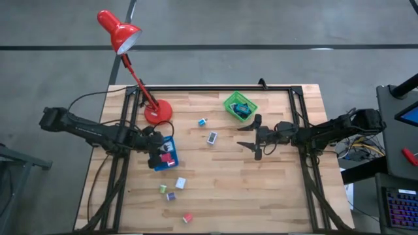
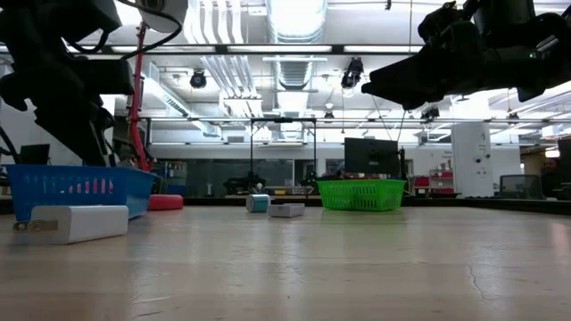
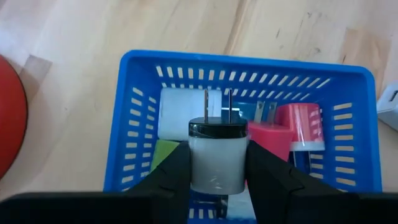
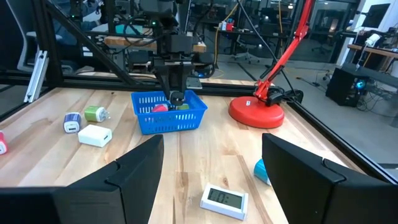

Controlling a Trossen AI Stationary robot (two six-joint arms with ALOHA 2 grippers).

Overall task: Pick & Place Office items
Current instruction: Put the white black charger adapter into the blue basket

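While the left gripper (image 3: 217,171) hangs right over the blue tray (image 3: 134,124), its fingers (image 3: 168,177) pinch a white plug-in charger (image 3: 216,155) with a black top and two metal prongs. Under it in the tray lie a white block (image 3: 177,112), a red-and-white charger (image 3: 298,127) and a green piece (image 3: 163,154). From above, the tray (image 1: 171,145) sits on the wooden surface (image 1: 274,196) just beside the round base of the red desk lamp (image 1: 157,112), toward the left side.

Held above the surface at its right side, the right gripper (image 1: 256,138) has its jaws spread with nothing between them; it is close to the green basket (image 1: 240,106), which holds a few dark and teal pieces. Ahead of its fingers (image 4: 140,165) lies a grey flat piece with a small display (image 4: 224,200), and a teal piece (image 4: 261,169) lies near it.

More office items are loose on the surface: a small teal block (image 1: 202,121) and the display piece (image 1: 212,138) near the middle, a white block (image 1: 181,183) nearer the front, then a green block (image 1: 163,188), a purple block (image 1: 171,196) and a red block (image 1: 188,217) toward the front edge. At table height, a white charger (image 2: 80,223) lies just in front of the blue tray (image 2: 76,189)
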